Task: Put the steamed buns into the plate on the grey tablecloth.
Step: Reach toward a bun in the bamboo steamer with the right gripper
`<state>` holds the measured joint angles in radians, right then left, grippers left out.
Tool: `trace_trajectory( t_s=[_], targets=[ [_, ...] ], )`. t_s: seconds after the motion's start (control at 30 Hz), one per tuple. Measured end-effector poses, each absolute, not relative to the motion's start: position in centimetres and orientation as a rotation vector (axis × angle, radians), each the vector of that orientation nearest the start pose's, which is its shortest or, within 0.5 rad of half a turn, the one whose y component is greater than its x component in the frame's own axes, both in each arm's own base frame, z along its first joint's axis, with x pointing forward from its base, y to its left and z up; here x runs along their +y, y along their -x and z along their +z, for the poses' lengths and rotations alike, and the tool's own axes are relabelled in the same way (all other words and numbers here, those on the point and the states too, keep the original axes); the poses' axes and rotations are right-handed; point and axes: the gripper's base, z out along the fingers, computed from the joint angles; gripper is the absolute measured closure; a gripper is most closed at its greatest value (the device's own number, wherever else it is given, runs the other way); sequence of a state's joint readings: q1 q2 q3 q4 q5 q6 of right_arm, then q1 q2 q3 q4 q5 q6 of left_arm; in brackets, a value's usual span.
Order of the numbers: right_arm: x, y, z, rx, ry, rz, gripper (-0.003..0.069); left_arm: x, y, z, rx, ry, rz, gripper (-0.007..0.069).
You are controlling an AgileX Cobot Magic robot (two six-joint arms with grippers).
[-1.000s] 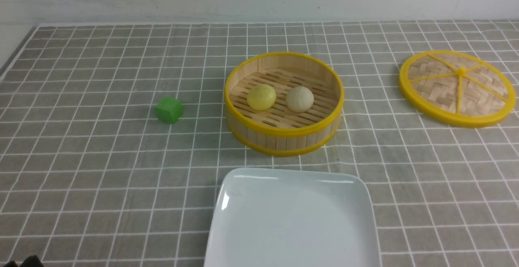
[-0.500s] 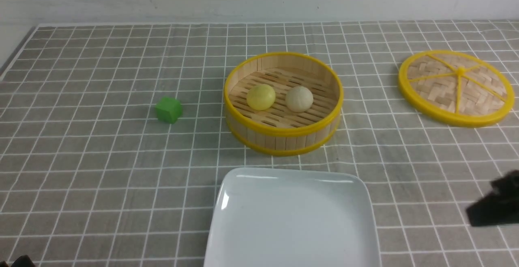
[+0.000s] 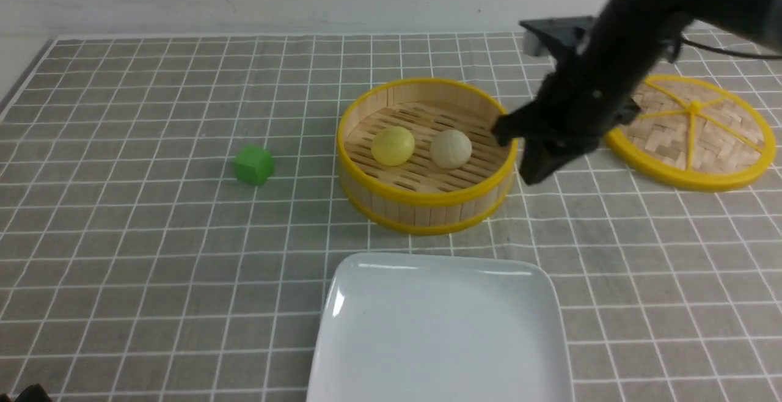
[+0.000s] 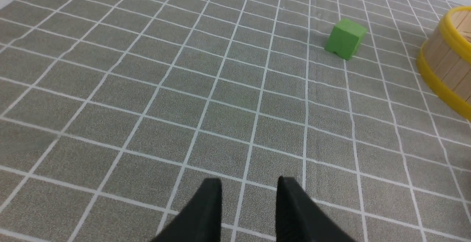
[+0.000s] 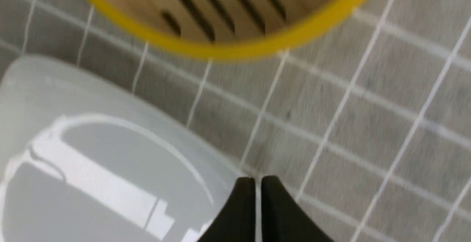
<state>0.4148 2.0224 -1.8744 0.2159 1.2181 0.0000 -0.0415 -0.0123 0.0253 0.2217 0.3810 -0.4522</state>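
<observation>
Two steamed buns lie side by side in the bamboo steamer basket (image 3: 427, 203): a pale yellow one (image 3: 393, 145) and an off-white one (image 3: 451, 148). The white square plate (image 3: 440, 328) sits empty on the grey tablecloth (image 3: 153, 237), just in front of the basket. My right gripper (image 3: 516, 151) hangs at the basket's right rim, above the cloth and to the right of the off-white bun. Its fingers (image 5: 258, 179) are shut, with only a thin slit between them and nothing held. The plate's corner (image 5: 92, 161) shows below it. My left gripper (image 4: 249, 181) stands open and empty over bare cloth.
A green cube (image 3: 255, 165) sits on the cloth left of the basket, also visible ahead of the left gripper (image 4: 345, 38). The woven lid (image 3: 690, 133) with its yellow rim lies flat at the far right, partly behind my right arm. A white wall bounds the table's far edge.
My right arm has swung in from the lower right edge, up and left to the basket's right rim. The buns, plate and left gripper have not moved.
</observation>
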Motion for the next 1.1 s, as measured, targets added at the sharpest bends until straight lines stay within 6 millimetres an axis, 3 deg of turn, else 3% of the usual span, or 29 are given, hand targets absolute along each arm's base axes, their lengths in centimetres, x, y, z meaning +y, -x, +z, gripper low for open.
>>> trace_trajectory(
  t_s=[0.17,0.3,0.43,0.53,0.8,1.1],
  targets=[
    [24.0,-43.7,28.0,2.676,0.538,0.380,0.0501,0.5,-5.2,17.2,1.854,0.246,-0.120,0.0384],
    [25.6,-46.0,27.2,2.601,0.494,0.394,0.0388,0.5,-5.2,17.2,1.855,0.246,-0.118,0.0384],
    [25.7,-46.3,27.1,2.600,0.444,0.399,0.0314,0.5,-5.2,17.2,1.855,0.246,-0.118,0.0384],
    [25.7,-46.2,26.8,2.619,0.440,0.395,0.0298,0.5,-5.2,17.2,1.855,0.245,-0.118,0.0384],
    [24.8,-46.4,24.0,2.708,0.427,0.246,0.0294,0.5,-5.2,17.2,1.855,0.245,-0.117,0.0384],
    [24.5,-46.7,23.5,2.703,0.430,0.171,0.0294,0.6,-5.2,17.2,1.855,0.243,-0.115,0.0384]
  ],
)
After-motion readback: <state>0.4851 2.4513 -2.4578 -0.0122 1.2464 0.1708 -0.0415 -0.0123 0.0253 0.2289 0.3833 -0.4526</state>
